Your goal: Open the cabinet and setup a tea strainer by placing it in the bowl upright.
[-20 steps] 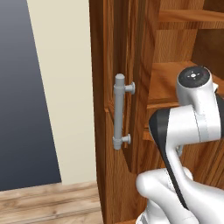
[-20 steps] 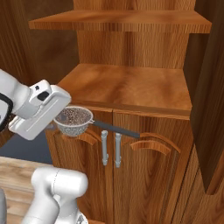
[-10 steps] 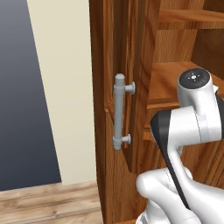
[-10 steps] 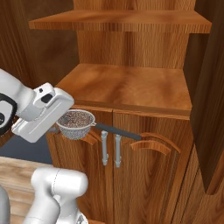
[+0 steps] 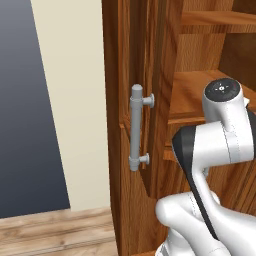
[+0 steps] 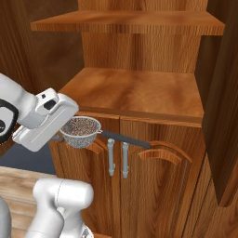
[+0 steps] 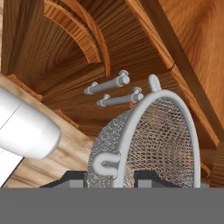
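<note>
From the left base view, the cabinet (image 5: 165, 100) stands open, its grey bar handle (image 5: 136, 127) on the swung door's edge; from the right, the gripper (image 6: 62, 135) pinches the tea strainer (image 6: 81, 132) upright in front of the lower doors (image 6: 153, 186), below the shelf (image 6: 135, 90); in the hand view, the mesh basket sits between the fingertips (image 7: 151, 176).

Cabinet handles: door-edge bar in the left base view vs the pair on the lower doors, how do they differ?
The door-edge bar handle is thick and long, on an upper door swung open. The lower-door handles are slimmer and shorter, side by side on shut doors below the shelf. The tea strainer hangs near the pair. All are grey, upright, on two posts.
</note>
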